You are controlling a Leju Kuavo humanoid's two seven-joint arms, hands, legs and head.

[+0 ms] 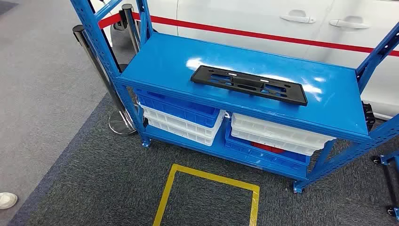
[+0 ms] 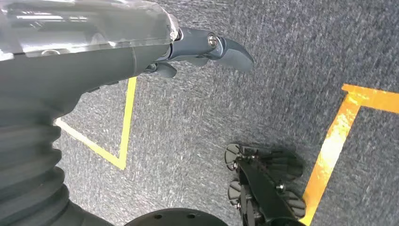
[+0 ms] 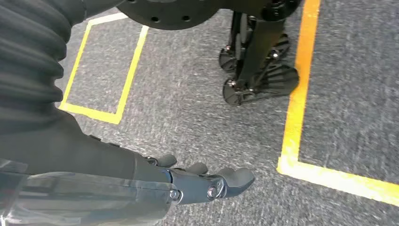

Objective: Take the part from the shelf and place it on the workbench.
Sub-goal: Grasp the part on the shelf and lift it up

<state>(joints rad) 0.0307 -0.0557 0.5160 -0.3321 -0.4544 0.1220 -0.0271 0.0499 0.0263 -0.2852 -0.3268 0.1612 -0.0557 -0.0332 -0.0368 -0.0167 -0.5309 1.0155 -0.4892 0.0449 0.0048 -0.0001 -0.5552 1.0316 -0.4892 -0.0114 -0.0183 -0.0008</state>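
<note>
You are looking at the blue shelf [image 1: 164, 66] from the head view, and the part [image 1: 248, 84], a long flat black plate with cut-out slots, is lying flat on its top level, running slightly askew toward the shelf's right end. It is sitting well inside the front edge, touching nothing but the shelf surface. Below it, on the lower level, stacked blue and white bins [image 1: 181, 117] are sitting on the left side, and a second stack of bins [image 1: 275, 136] is sitting on the right, with something red showing between them.

On the grey carpet [image 1: 117, 179] in front of the shelf, a yellow taped square [image 1: 211, 181] is marking the floor. Behind the shelf, a white car [image 1: 282, 23] is standing behind a red barrier belt, and chrome barrier posts [image 1: 101, 70] are standing at the shelf's left end. A white object [image 1: 7, 200] is lying at the far left edge of the floor; you cannot tell what it is.

Your left robot hand [image 2: 207, 49] is hanging over the carpet, holding nothing, its thumb and darker fingers loosely extended and apart. Your right robot hand [image 3: 207, 179] is likewise hanging over the carpet near yellow floor tape [image 3: 296, 94], empty, fingers stretched out and a little apart. Both hands are well apart from the part.
</note>
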